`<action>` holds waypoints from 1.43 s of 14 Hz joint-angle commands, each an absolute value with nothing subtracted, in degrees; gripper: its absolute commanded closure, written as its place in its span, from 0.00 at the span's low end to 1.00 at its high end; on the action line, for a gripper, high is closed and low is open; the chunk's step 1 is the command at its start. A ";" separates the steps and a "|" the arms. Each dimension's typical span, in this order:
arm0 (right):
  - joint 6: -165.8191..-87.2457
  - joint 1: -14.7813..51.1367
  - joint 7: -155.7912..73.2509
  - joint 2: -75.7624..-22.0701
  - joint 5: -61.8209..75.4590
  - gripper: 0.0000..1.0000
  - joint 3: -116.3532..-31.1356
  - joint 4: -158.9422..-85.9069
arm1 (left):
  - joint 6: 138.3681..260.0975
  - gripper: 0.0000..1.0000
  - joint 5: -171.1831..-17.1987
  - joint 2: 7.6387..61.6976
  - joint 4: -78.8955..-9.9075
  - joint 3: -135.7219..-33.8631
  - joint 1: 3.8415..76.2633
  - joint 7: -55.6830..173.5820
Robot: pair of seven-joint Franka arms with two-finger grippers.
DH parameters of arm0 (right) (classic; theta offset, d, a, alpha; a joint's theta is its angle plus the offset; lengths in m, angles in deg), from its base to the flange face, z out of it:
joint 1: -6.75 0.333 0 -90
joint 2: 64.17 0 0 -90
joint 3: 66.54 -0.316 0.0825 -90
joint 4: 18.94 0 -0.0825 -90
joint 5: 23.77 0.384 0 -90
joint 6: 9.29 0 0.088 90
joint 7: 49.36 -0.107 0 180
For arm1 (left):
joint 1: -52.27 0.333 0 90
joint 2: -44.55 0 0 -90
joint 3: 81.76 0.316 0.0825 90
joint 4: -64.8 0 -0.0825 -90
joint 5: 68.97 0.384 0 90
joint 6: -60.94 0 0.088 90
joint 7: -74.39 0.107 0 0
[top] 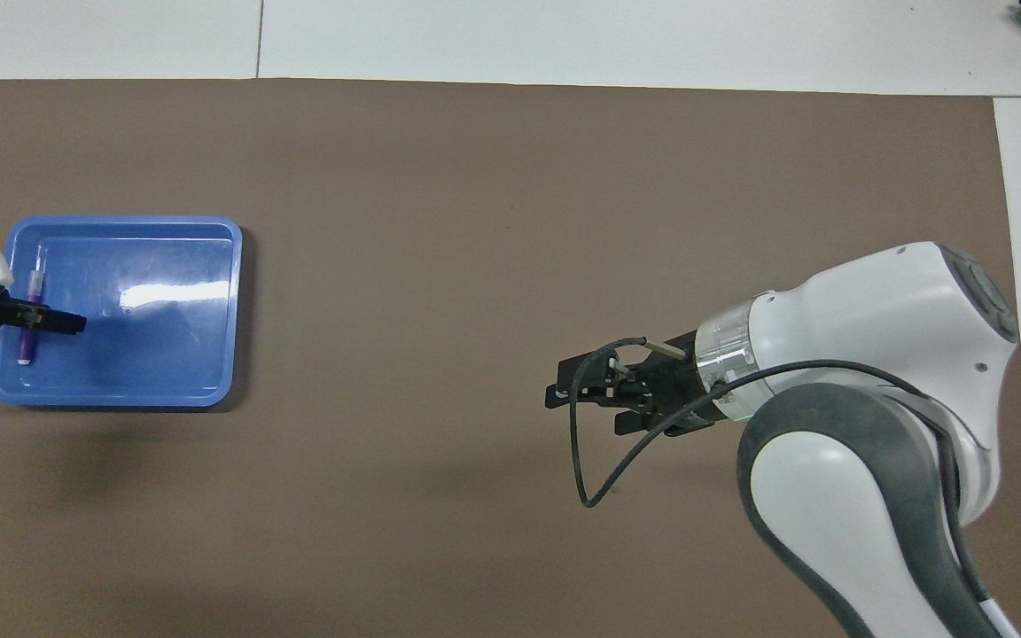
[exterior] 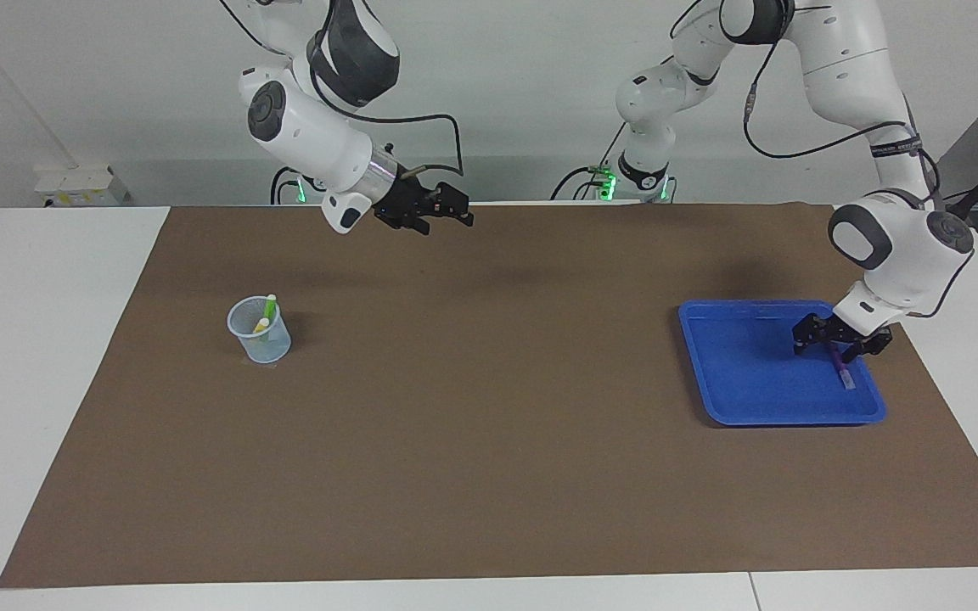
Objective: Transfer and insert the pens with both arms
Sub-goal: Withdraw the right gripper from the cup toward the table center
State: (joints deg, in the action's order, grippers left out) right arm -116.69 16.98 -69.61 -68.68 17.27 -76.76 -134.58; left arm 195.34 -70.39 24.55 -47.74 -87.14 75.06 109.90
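Here I have the left gripper [exterior: 839, 344] down in the blue tray [exterior: 735, 373], jaws spread astride the purple pen [exterior: 840, 367] near the tray's edge, not yet clamped. The right gripper [exterior: 446, 206] hangs open and empty above the brown mat [exterior: 489, 475], ready to receive. Green pen [exterior: 268, 307] and yellow pen [exterior: 261, 324] stand in the cup [exterior: 260, 338]. White tabletop, pale wall.

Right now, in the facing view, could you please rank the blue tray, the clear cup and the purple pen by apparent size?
1. blue tray, clearly largest.
2. clear cup, holding the green and yellow pens.
3. purple pen, slimmest, lying in the tray under the open left gripper.
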 commanded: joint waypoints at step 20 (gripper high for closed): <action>-116.78 17.91 -68.96 -69.88 18.15 0.00 -77.09 -134.60 | 188.19 0.00 -69.58 20.38 -38.47 -87.39 76.53 111.75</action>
State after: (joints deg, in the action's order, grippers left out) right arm -116.71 18.40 -69.23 -68.96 17.28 -76.80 -134.20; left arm 188.19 -70.38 22.39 -40.10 -87.00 76.08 111.08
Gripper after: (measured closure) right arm 0.000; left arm 0.000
